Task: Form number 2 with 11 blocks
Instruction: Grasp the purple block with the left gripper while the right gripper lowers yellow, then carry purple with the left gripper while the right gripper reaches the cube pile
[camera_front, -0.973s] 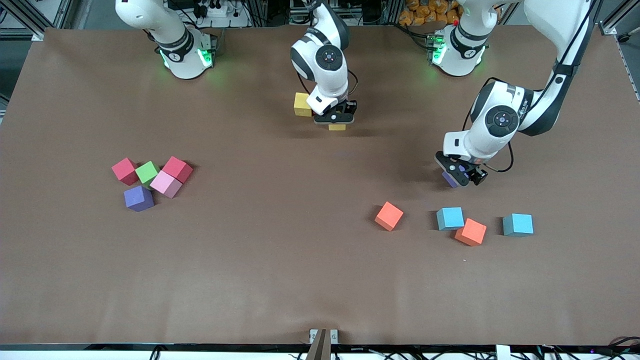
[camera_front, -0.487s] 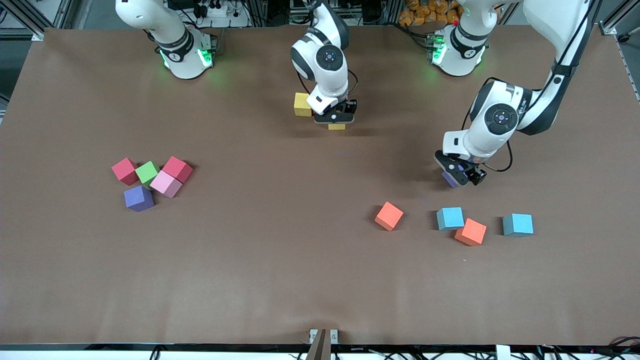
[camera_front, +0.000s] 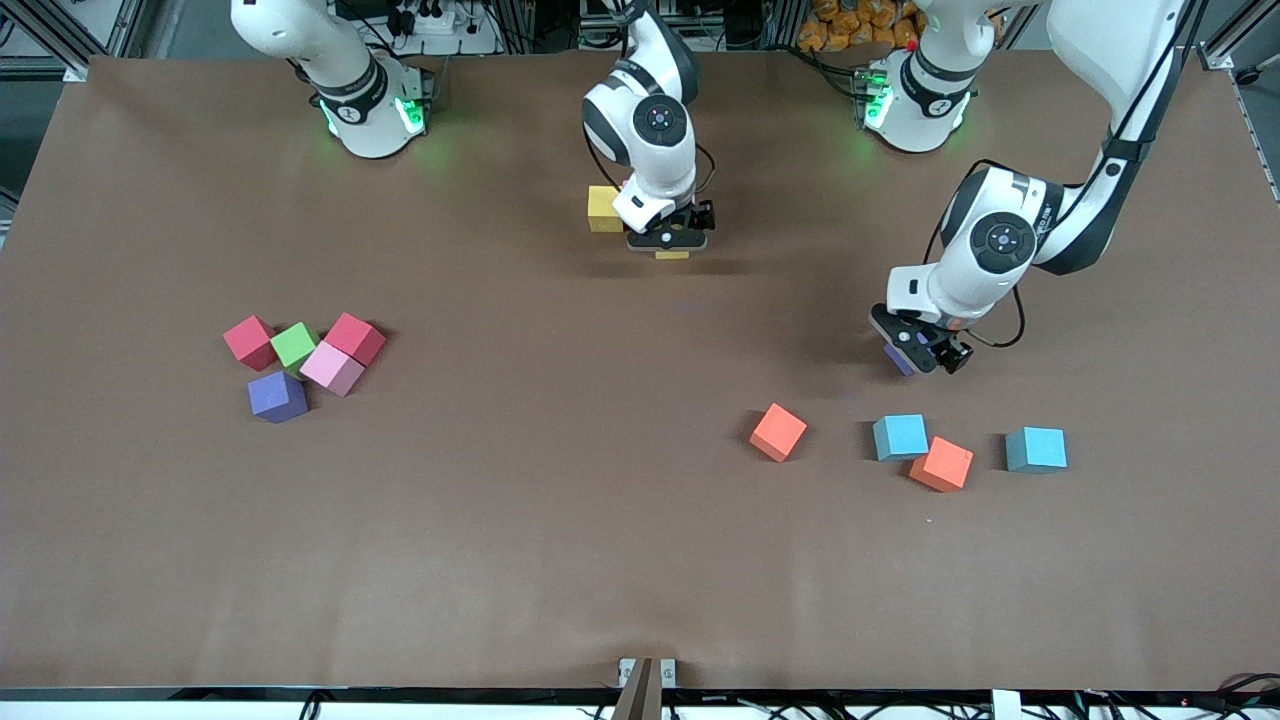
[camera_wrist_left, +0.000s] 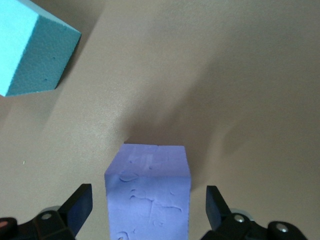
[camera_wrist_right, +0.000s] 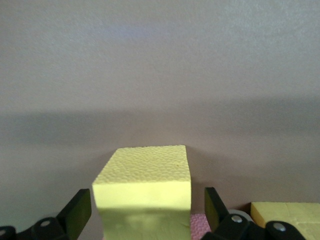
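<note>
Blocks lie scattered on your brown table (camera_front: 560, 520); no number 2 is formed yet. R gripper (camera_front: 668, 238), near the middle between the two bases, sits low over a yellow block (camera_wrist_right: 145, 187), fingers (camera_wrist_right: 75, 210) spread w/ a gap on each side, not pinching it. A 2nd yellow block (camera_front: 603, 208) rests just beside it, toward the right arm's end; a bit of pink shows by it in the wrist view. L gripper (camera_front: 917, 352) hangs low over a purple block (camera_wrist_left: 148, 197), fingers (camera_wrist_left: 216, 205) spread clear of both its sides. Nearer the front camera: orange (camera_front: 778, 431), light blue (camera_front: 900, 436) touching another orange (camera_front: 942, 463), then another light blue (camera_front: 1036, 449). At the right arm's end you have a tight cluster: red (camera_front: 249, 342), green (camera_front: 294, 344), red (camera_front: 354, 337), pink (camera_front: 331, 368), purple (camera_front: 277, 396).
</note>
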